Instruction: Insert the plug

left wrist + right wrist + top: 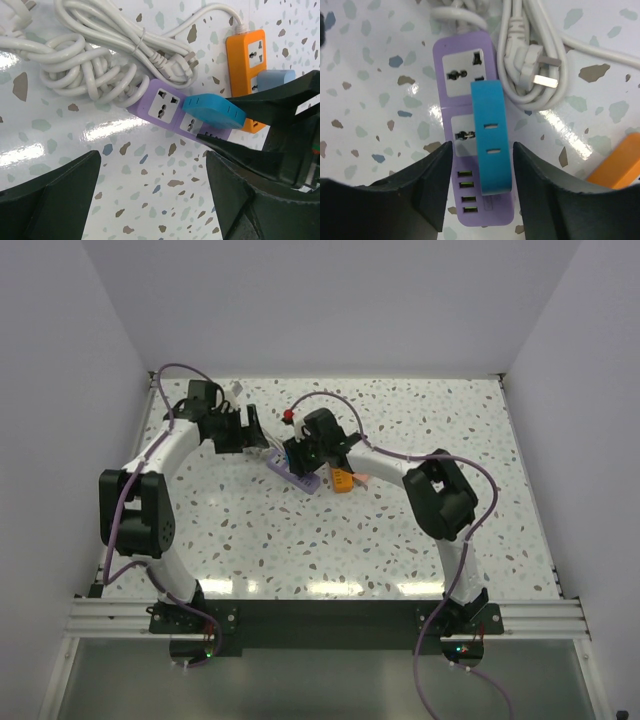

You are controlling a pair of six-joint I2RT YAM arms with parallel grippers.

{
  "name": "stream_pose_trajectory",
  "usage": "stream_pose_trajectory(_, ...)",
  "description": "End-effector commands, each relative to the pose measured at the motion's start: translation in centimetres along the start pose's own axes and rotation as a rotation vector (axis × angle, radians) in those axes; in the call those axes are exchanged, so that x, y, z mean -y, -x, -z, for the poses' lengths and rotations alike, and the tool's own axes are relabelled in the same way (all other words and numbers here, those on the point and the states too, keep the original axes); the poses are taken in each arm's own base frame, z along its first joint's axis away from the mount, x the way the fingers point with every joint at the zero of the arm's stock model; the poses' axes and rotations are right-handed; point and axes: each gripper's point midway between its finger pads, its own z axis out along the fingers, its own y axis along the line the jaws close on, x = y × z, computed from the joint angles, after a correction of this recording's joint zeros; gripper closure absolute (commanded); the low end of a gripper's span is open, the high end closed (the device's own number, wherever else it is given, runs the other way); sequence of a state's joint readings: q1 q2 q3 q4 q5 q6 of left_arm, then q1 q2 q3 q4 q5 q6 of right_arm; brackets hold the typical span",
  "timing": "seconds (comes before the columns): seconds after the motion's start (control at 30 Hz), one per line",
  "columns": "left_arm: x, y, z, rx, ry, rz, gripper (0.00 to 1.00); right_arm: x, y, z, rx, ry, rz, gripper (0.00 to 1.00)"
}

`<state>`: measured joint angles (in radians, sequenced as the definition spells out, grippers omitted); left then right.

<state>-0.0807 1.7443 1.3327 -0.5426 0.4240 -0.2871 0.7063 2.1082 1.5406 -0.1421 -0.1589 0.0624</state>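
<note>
A purple power strip (441, 55) lies on the speckled table, with a blue plug (490, 140) standing in its lower socket. My right gripper (482, 150) is open and straddles the plug, with a gap showing on each side. The left wrist view shows the same blue plug (212, 110) on the strip (160, 102) between the right arm's black fingers (270, 102). My left gripper (152, 160) is wide open over bare table just beside the strip, holding nothing. From above, only the right gripper is over the strip (305, 480), with the left one off to the left.
A coiled white cable (95, 55) with its three-pin plug (540, 72) lies against the strip's far end. An orange power strip (240, 65) carrying a pale blue plug (272, 80) sits close to the right. White walls enclose the table.
</note>
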Motion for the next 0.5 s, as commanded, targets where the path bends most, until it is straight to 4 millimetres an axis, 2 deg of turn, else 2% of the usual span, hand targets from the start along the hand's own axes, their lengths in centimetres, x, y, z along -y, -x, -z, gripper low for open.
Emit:
stream_pose_trajectory(0.0,1.4,2.1,1.1,0.05,-0.04,-0.025,0.09,-0.9,0.3,0.5,0.004,0.036,0.01,0.44)
stream_pose_trajectory(0.13,1.4,2.0,1.2,0.045,-0.041,-0.026,0.1,-1.1,1.8,1.0,0.044,0.037,0.016,0.4)
stream_pose_trajectory(0.27,1.4,2.0,1.3,0.049,-0.04,-0.027,0.1,-1.4,4.1,1.8,0.088,0.046,0.021,0.23)
stream_pose_trajectory(0.4,1.4,2.0,1.4,0.05,-0.039,-0.024,0.1,-1.0,5.3,3.0,0.115,0.011,0.028,0.06)
stream_pose_trajectory(0.47,1.7,2.3,1.6,0.063,-0.044,-0.029,0.1,-0.5,5.3,3.7,0.11,-0.014,0.033,0.04)
